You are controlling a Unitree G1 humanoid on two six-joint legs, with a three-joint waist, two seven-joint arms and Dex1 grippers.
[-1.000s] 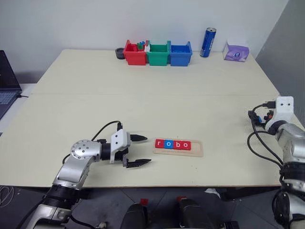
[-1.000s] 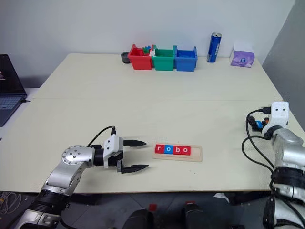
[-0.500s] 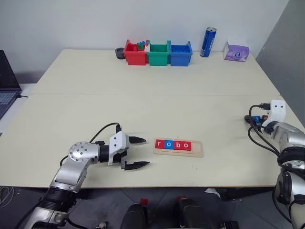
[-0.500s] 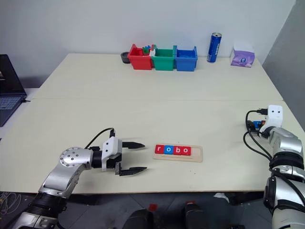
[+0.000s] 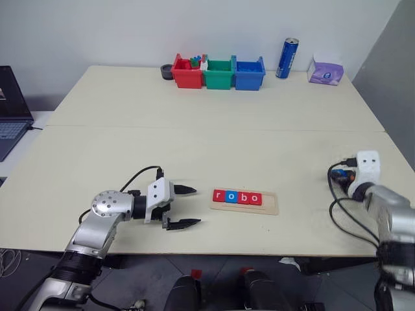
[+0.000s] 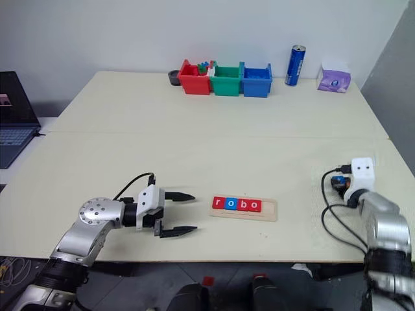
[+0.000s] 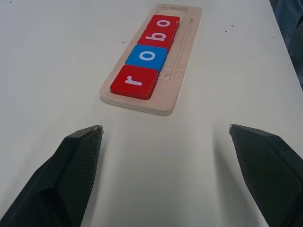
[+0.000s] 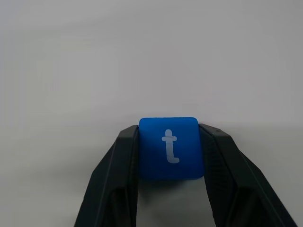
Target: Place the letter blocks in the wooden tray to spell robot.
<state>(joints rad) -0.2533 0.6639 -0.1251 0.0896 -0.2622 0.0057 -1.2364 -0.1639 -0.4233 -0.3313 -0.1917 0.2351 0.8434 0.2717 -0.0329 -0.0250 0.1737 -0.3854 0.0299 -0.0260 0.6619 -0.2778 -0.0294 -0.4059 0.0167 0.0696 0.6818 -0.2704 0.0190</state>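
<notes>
Tiles [image 7: 148, 56] spelling "robo" fill wooden tray [image 7: 182, 56]; right gripper [image 8: 170, 151] clamps blue "t" block [image 8: 170, 147]; left gripper [image 5: 183, 207] spread.

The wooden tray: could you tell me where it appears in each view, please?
Left eye view: wooden tray low centre, right of the left gripper.
Right eye view: tray low centre, likewise.
Left wrist view: tray upper middle, beyond the open fingers.
Shared landmark: the red r block at the tray's gripper-side end.

Four letter blocks [image 5: 237, 197] sit in the wooden tray [image 5: 269, 202], filling its left end. The left gripper [image 5: 187, 206] is just left of the tray; the "t" block [image 8: 171, 148] is well right of it.
</notes>
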